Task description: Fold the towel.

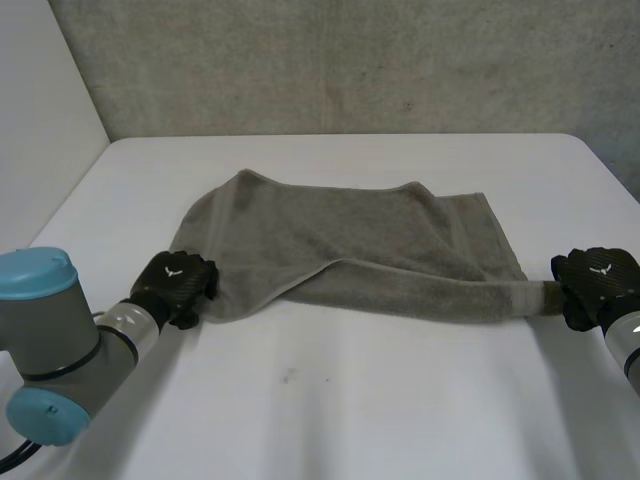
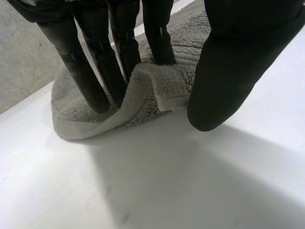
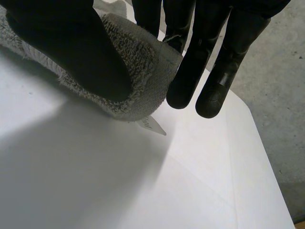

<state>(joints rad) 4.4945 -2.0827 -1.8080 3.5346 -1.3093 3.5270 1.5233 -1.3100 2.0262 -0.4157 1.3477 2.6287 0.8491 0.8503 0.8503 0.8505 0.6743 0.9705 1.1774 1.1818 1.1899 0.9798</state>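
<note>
A grey towel lies spread across the middle of the white table, its near edge partly folded over. My left hand is at the towel's near left corner. In the left wrist view its straight fingers press into the towel, and the corner humps up between them and the thumb, which touches the hem. My right hand is at the near right corner, which is drawn out into a strip. There the thumb clamps the towel's edge against the fingers, and a small white label hangs below.
The white table reaches to a grey wall at the back and a pale wall at the left. Its right edge runs just beyond my right hand. My left arm's grey joint with a blue cap sits at the near left.
</note>
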